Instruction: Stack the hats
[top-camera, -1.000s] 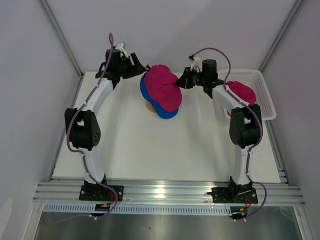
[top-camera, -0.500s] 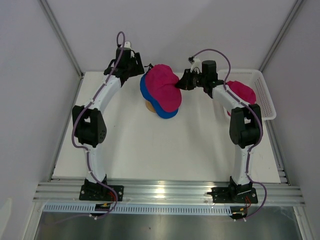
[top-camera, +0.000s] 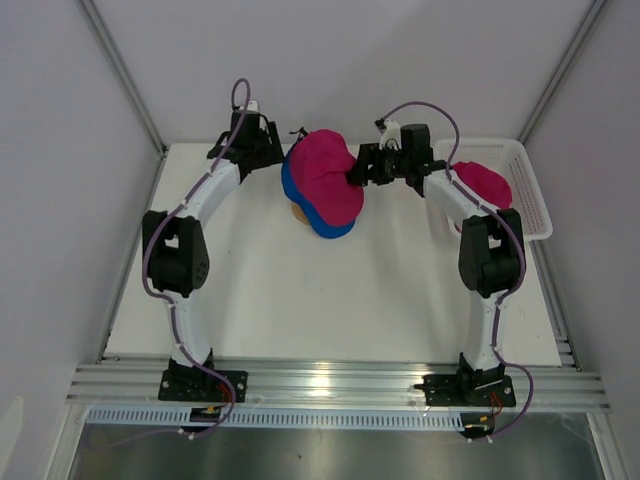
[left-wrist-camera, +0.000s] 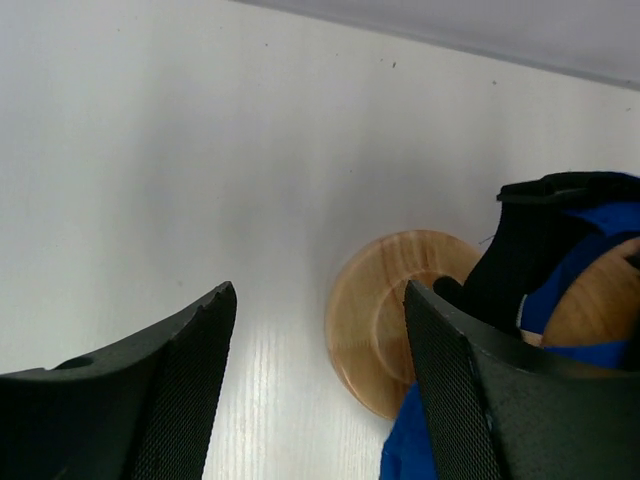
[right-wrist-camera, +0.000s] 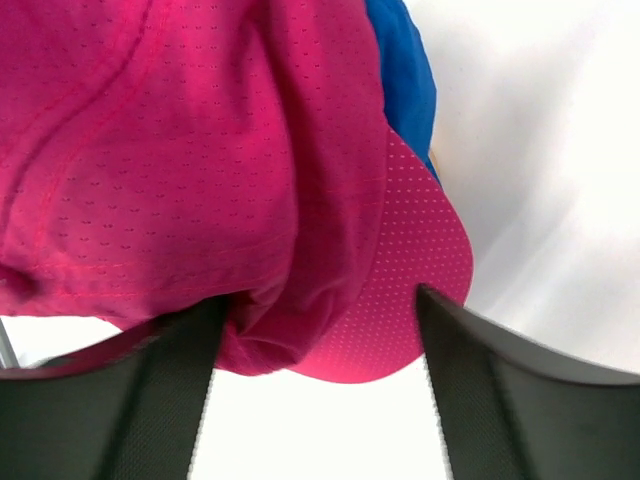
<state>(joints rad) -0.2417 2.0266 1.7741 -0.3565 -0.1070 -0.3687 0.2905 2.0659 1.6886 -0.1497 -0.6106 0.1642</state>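
Observation:
A magenta hat (top-camera: 327, 175) lies on top of a royal blue hat (top-camera: 335, 226), both over the tan wooden stand (top-camera: 299, 211) at the back middle of the table. My right gripper (top-camera: 355, 172) stands open at the magenta hat's right edge, its brim (right-wrist-camera: 420, 270) between the spread fingers and free of them. My left gripper (top-camera: 283, 145) is open just left of the stack; its view shows the stand's base (left-wrist-camera: 385, 320) and blue fabric (left-wrist-camera: 420, 450) past the right finger. Another magenta hat (top-camera: 485, 183) rests in the white basket (top-camera: 532, 195).
The white mesh basket stands at the table's back right, behind my right arm (top-camera: 488, 255). Metal frame posts (top-camera: 120, 70) rise at both back corners. The table's (top-camera: 330, 300) near part is bare white surface.
My right gripper has opened and let go of the magenta hat, which now rests on the blue one. My left gripper has shifted slightly toward the front of the table.

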